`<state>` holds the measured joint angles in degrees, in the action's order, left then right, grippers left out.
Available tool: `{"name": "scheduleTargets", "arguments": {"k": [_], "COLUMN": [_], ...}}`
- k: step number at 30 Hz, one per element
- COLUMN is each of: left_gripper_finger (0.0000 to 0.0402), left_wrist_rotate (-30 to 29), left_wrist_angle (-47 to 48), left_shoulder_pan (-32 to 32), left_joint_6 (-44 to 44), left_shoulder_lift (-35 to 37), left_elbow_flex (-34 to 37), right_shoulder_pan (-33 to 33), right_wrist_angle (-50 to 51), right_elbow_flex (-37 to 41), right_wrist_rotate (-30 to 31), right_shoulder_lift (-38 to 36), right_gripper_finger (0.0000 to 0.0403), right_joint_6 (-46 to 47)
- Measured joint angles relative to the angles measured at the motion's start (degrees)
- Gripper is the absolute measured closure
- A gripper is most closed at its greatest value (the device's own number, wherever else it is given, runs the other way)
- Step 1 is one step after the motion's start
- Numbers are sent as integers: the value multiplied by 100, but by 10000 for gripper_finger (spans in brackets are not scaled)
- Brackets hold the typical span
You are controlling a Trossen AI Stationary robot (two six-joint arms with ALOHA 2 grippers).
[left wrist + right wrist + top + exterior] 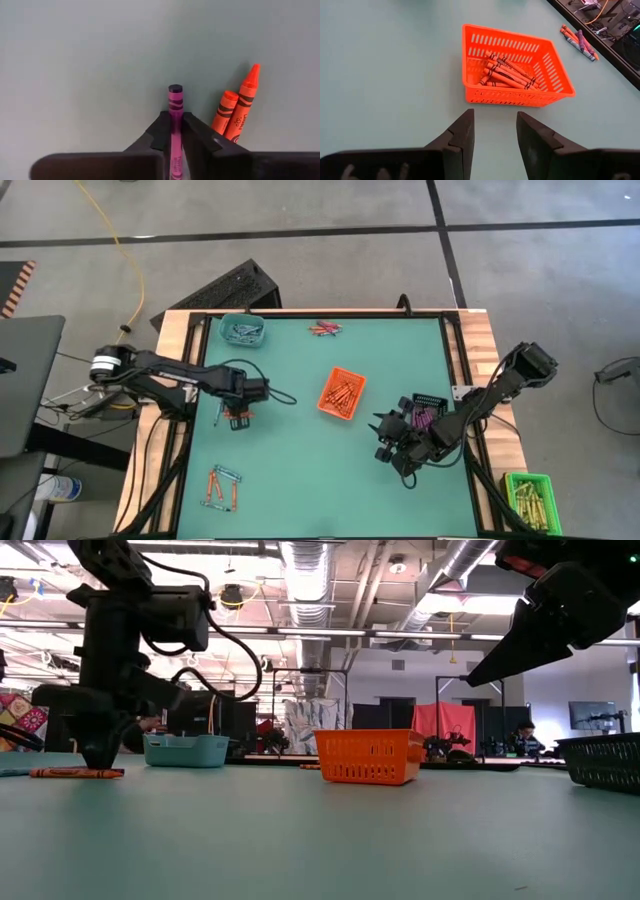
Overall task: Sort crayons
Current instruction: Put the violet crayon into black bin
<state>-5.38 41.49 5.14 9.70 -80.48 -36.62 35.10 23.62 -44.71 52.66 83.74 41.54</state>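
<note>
My left gripper point(237, 418) points down at the table's left side and is shut on a purple-pink crayon point(175, 102). Two orange-red crayons point(235, 112) lie flat on the mat right beside it. One of them shows in the low view as an orange-red crayon point(76, 773) next to my left gripper point(98, 758). More crayons point(222, 488) lie at the near left, and another small heap of crayons point(325, 330) lies at the far edge. My right gripper point(495, 131) hovers open, slanting down toward the orange tray point(515, 67), which holds orange-red crayons. My left gripper pinches the purple-pink crayon's two long sides point(175, 120) between its two fingers, back from the crayon's flat end. The fingers come from above, pointing down. The crayon lies level, down at the mat; whether it is lifted clear cannot be told.
A teal tray point(243, 331) stands at the far left and a black tray point(425, 408) with purple crayons at the right. A green tray point(530, 498) of yellow sticks sits off the mat at the near right. The orange tray stands on the mat between the arms.
</note>
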Motion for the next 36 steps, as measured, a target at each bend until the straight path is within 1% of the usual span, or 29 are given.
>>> {"name": "scheduleTargets", "arguments": {"k": [3, 12, 20, 27, 33, 36], "left_gripper_finger": [394, 399, 401, 401, 401, 401], "left_wrist_rotate": [22, -7, -286, -287, -265, -154], "left_wrist_angle": [-89, -100, -70, -65, -478, -866], "left_shoulder_pan": [27, 35, 43, 40, 38, 36], "left_joint_6": [-56, -151, -324, -503, -786, -927], "left_shoulder_lift": [4, -9, 111, 135, 135, 135], "left_elbow_flex": [63, 30, -380, -831, -1196, -1305], "right_shoulder_pan": [12, 12, 10, 10, 10, 10], "right_wrist_angle": [-6, -11, -13, -9, 11, 18], "right_elbow_flex": [0, 0, 0, 0, 0, 0], "right_wrist_rotate": [0, -2, -4, -4, -4, -4], "right_shoulder_lift": [0, 0, 0, 0, 0, 0], "right_gripper_finger": [262, 262, 262, 262, 262, 262], "right_joint_6": [0, 0, 2, 0, -3, -3]}}
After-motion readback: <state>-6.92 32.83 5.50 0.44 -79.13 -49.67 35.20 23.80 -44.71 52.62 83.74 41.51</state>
